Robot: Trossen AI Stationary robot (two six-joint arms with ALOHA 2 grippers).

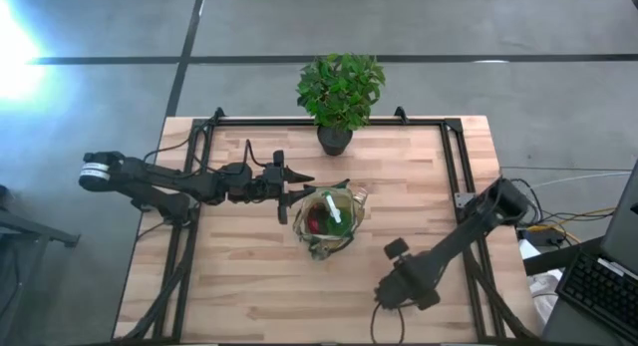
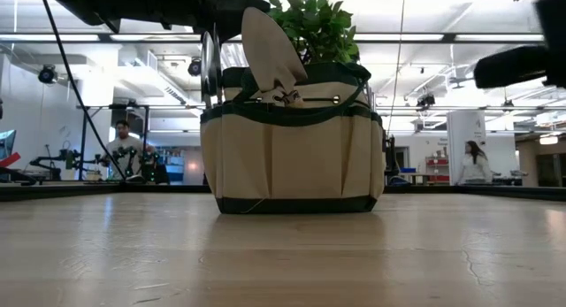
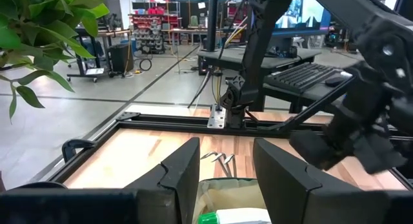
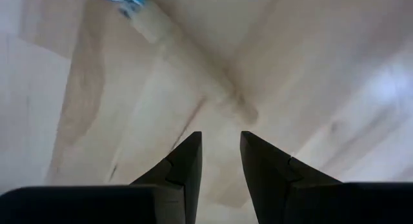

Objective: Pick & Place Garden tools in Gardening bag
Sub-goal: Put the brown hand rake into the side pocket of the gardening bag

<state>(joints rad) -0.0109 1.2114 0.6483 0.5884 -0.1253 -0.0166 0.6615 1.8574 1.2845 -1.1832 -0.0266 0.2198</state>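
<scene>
Olive-khaki fabric gardening bag (image 1: 325, 224) sits mid-surface on the pale wooden surface (image 1: 239, 286), holding a beige trowel (image 2: 271, 52). Left gripper (image 1: 295, 186) hovers just left of it, jaws open and empty. Right gripper (image 4: 221, 161) moves at the near right, jaws apart.

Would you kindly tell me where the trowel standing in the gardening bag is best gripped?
Probably by the blade of the trowel, coming from straight above: it stands upright, its blade clear of the rim of the gardening bag, with the handle hidden inside.
</scene>
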